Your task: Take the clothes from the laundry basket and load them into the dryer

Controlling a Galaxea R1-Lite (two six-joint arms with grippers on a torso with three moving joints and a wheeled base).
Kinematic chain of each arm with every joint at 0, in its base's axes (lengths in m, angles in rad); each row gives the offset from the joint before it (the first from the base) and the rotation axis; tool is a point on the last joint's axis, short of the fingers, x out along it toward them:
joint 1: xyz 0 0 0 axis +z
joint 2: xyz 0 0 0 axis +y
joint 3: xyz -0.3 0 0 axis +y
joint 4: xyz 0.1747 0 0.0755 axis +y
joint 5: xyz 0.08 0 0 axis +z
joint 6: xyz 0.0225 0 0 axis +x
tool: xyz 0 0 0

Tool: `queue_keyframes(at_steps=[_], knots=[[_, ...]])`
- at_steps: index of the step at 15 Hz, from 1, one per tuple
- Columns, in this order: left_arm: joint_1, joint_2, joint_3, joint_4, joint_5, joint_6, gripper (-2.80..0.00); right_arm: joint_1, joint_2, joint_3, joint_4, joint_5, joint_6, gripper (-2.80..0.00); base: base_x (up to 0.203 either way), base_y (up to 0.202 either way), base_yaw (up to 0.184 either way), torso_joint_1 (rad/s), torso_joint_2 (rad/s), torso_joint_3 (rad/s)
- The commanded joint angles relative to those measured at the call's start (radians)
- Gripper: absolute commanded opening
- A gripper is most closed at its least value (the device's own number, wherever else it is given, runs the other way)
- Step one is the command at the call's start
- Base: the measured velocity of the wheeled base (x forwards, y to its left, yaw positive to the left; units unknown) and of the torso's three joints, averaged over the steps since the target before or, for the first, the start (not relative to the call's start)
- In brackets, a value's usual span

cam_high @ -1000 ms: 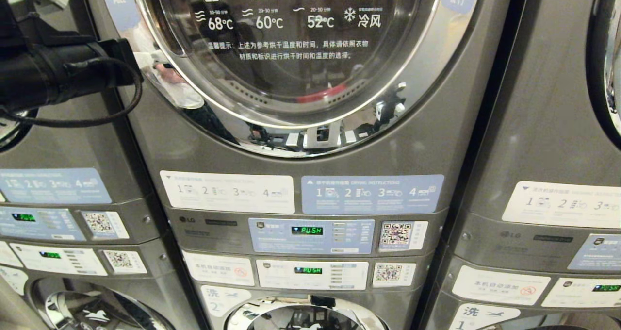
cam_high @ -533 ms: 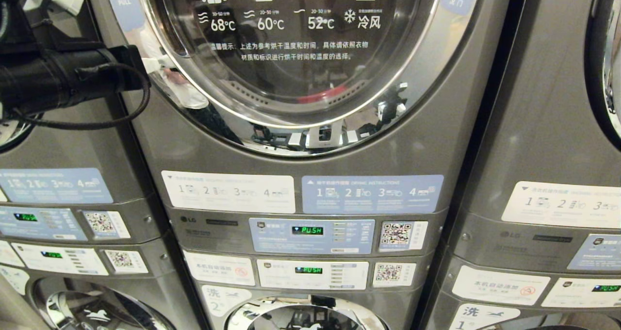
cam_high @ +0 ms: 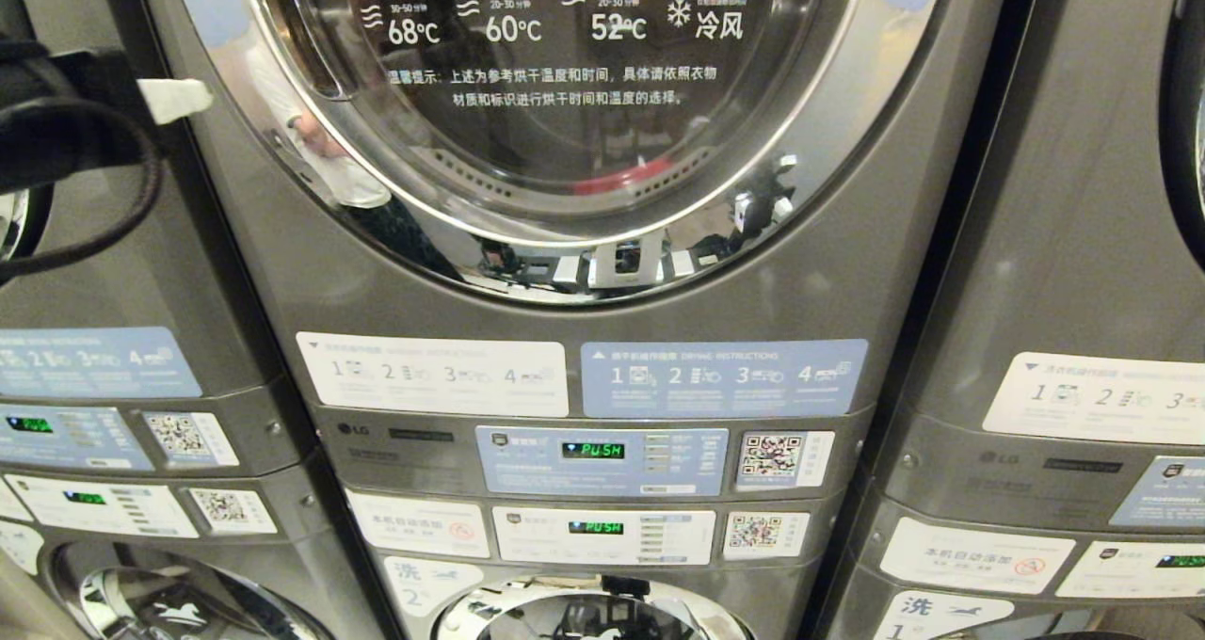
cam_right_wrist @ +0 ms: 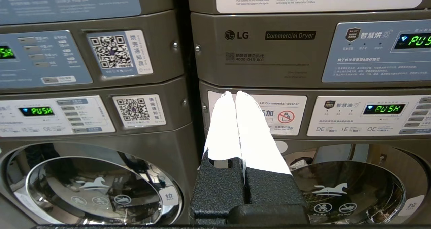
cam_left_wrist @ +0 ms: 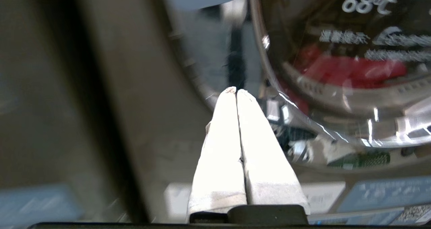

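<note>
1. The left end effector (cam_high: pixel 179 99) is showing at the far left of the head view, its white fingers pressed together with nothing between them (the left wrist view (cam_left_wrist: pixel 236 91) is showing the same shut pair). It is sitting in front of the grey seam between the left-hand machine (cam_high: pixel 85 273) and the middle dryer (cam_high: pixel 602 301).
2. Just to its right, the dryer's round glass door (cam_high: pixel 565 104) is standing closed, its chrome ring (cam_high: pixel 311 165) lying near the fingertips but apart from them; whether they are touching the housing I cannot tell.
3. Behind the glass, red clothes (cam_high: pixel 621 181) are lying low in the drum, well to the right of the left end effector and below its level.
4. Under the door, the control panel (cam_high: pixel 602 459) is glowing with a green PUSH display.
5. The right end effector (cam_right_wrist: pixel 235 93) is appearing only in its own wrist view, fingers closed tight and empty, pointing at the washer label (cam_right_wrist: pixel 279 112) below the dryer panel.
6. At the far right, another stacked machine (cam_high: pixel 1083 339) is standing beside the dryer.
</note>
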Motion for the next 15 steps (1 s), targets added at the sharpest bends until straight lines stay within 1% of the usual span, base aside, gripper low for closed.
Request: queue_keyframes(at_steps=[1, 3, 5, 7, 8, 9, 10, 11, 12, 13, 14, 15], knots=[[0.004, -0.301, 0.169, 0.037, 0.074, -0.004, -2.80, 0.000, 0.001, 0.000, 0.000, -0.001, 0.000, -2.80, 0.000, 0.000, 0.000, -0.027, 0.00, 0.017], [0.007, -0.499, 0.421, 0.079, 0.139, -0.018, -2.80, 0.000, 0.001, 0.000, 0.000, -0.001, 0.000, -2.80, 0.000, 0.000, 0.000, 0.000, 0.00, 0.000], [0.013, -0.687, 0.708, 0.096, 0.174, -0.026, -2.80, 0.000, 0.001, 0.000, 0.000, -0.001, 0.000, -2.80, 0.000, 0.000, 0.000, 0.000, 0.00, 0.000], [0.036, -0.852, 0.987, 0.060, 0.182, -0.008, -2.80, 0.000, 0.001, 0.000, 0.000, 0.000, 0.000, -2.80, 0.000, 0.000, 0.000, 0.000, 0.00, 0.000], [0.063, -0.957, 1.106, 0.038, 0.161, 0.011, -2.80, 0.000, 0.001, 0.000, 0.000, 0.001, 0.000, -2.80, 0.000, 0.000, 0.000, 0.000, 0.00, 0.000], [0.087, -1.056, 1.181, 0.048, 0.117, 0.029, -2.80, 0.000, 0.001, 0.000, 0.000, -0.001, 0.001, -2.80, 0.000, 0.000, 0.000, 0.000, 0.00, 0.000], [0.102, -1.157, 1.220, 0.074, 0.071, 0.050, -2.80, 0.000, 0.001, 0.000, 0.000, -0.001, 0.002, -2.80, 0.000, 0.000, 0.000, 0.000, 0.00, 0.000], [0.110, -1.247, 1.229, 0.092, 0.039, 0.072, -2.80, 0.000, 0.001, 0.000, 0.000, -0.001, 0.000, -2.80, 0.000, 0.000, 0.000, 0.000, 0.00, 0.000], [0.118, -1.301, 1.236, 0.102, 0.014, 0.087, -2.80, 0.000, 0.001, 0.000, 0.000, -0.001, 0.002, -2.80, 0.000, 0.000, 0.000, 0.000, 0.00, 0.000], [0.126, -1.328, 1.245, 0.110, -0.014, 0.091, -2.80, 0.000, 0.001, 0.000, 0.000, -0.001, 0.002, -2.80, 0.000, 0.000, 0.000, 0.000, 0.00, 0.000], [0.130, -1.327, 1.251, 0.115, -0.024, 0.088, -2.80, 0.000, 0.001, 0.000, 0.000, -0.001, 0.002, -2.80, 0.000, 0.000, 0.000, 0.000, 0.00, 0.000], [0.130, -1.327, 1.251, 0.115, -0.020, 0.086, -2.80, 0.000, 0.001, 0.000, 0.000, -0.001, 0.002, -2.80, 0.000, 0.000, 0.000, 0.000, 0.00, 0.000]])
